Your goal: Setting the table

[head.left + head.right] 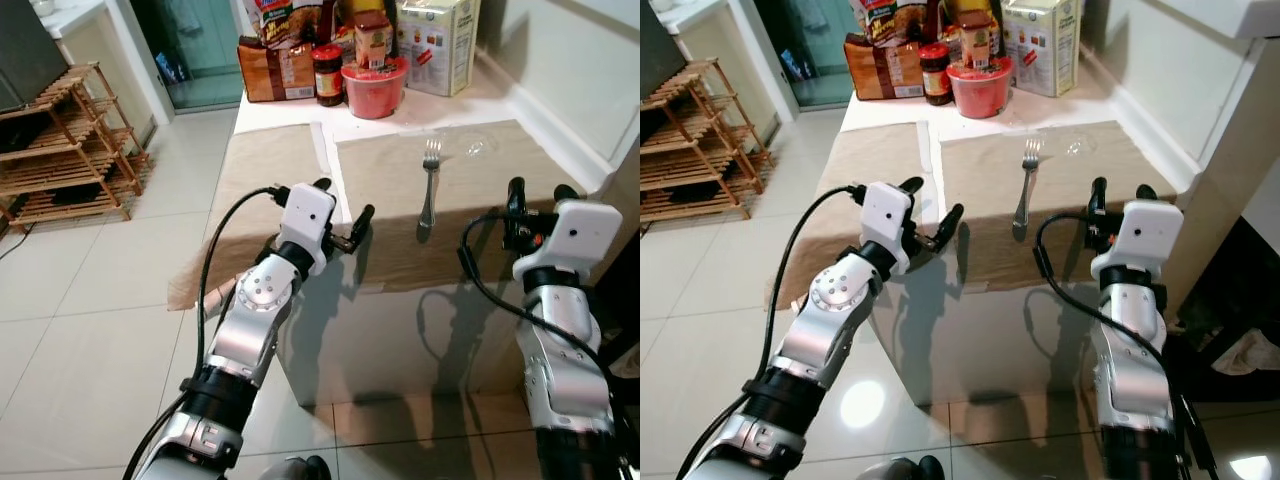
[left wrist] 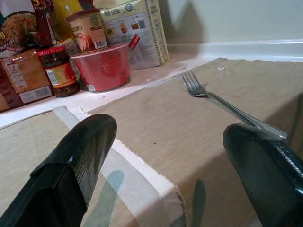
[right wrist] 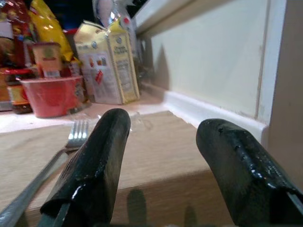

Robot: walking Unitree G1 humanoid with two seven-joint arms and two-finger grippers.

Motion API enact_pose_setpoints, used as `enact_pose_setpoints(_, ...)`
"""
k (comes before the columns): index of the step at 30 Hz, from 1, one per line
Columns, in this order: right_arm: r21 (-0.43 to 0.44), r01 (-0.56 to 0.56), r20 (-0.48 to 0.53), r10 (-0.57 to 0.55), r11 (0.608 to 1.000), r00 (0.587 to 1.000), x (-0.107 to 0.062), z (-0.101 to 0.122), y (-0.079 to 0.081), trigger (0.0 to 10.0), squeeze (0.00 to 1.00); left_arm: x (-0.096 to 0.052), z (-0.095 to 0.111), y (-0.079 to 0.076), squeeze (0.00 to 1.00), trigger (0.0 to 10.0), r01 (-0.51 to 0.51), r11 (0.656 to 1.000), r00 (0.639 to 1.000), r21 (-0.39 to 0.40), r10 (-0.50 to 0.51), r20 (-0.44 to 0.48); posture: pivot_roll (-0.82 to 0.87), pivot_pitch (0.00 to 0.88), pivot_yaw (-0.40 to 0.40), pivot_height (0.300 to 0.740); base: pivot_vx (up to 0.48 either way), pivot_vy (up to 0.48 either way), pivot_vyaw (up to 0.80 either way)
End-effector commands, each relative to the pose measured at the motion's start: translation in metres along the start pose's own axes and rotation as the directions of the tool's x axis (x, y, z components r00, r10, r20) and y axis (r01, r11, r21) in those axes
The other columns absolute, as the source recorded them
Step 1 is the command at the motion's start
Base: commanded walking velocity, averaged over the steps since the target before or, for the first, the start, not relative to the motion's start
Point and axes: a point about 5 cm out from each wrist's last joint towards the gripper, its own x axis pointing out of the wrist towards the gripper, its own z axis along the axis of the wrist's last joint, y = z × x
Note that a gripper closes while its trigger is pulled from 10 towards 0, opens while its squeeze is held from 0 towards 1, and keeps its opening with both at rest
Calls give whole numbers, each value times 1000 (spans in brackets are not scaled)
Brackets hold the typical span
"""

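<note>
A silver fork (image 1: pixel 430 185) lies on the right beige placemat (image 1: pixel 490 195), tines pointing toward the back of the white table (image 1: pixel 322 140). A second beige placemat (image 1: pixel 265 160) covers the table's left half and hangs over its front edge. My left gripper (image 1: pixel 345 205) hovers open at the front edge, near the gap between the two mats and left of the fork's handle, holding nothing. My right gripper (image 1: pixel 540 190) is open at the front right corner, to the right of the fork (image 3: pixel 71 142), with nothing between its fingers.
At the back of the table stand a red bowl (image 1: pixel 375 88), a dark jar (image 1: pixel 328 75), a brown bread bag (image 1: pixel 275 70) and a pale carton (image 1: pixel 438 45). A white ledge and wall (image 1: pixel 560 110) border the right side. A wooden rack (image 1: pixel 70 150) stands on the tiled floor at left.
</note>
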Motion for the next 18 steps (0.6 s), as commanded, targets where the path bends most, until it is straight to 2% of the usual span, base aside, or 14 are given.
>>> enact_pose_setpoints(1, 14, -15, -9, 15, 1000, 1000, 6, 0, 5, 10000, 0, -3, 3, 5, 0, 10000, -10, 1000, 1000, 13, 10, 2, 17, 0, 123, 740, 0, 0, 0)
enact_pose_setpoints(3, 26, -24, -1, 24, 999, 1000, 12, 3, 7, 10000, 0, -3, 4, 5, 0, 10000, -16, 1000, 1000, 11, 16, 4, 25, 0, 115, 740, 0, 0, 0)
enact_pose_setpoints(9, 25, -33, -11, 33, 999, 999, 5, -1, 8, 10000, 0, -3, 5, 5, 0, 10000, -14, 1000, 1000, 19, 14, 0, 14, 0, 118, 740, 0, 0, 0)
enact_pose_setpoints(10, 38, -17, 0, 17, 999, 1000, -2, 0, 5, 10000, 0, -3, 5, 4, 0, 10000, -9, 1000, 1000, 21, 9, -2, 6, 0, 124, 740, 0, 0, 0)
enact_pose_setpoints(14, 57, 15, 17, -16, 998, 1000, -14, 1, 0, 10000, 0, -2, 4, 3, 0, 10000, -7, 1000, 1000, 20, 7, -5, -6, 0, 128, 740, 0, 0, 0)
enact_pose_setpoints(18, -13, 11, -2, -11, 1000, 1000, -51, -2, -1, 10000, 0, -1, 0, 7, 0, 10000, -44, 998, 999, -35, 43, -28, -49, 0, 137, 740, 0, 0, 0)
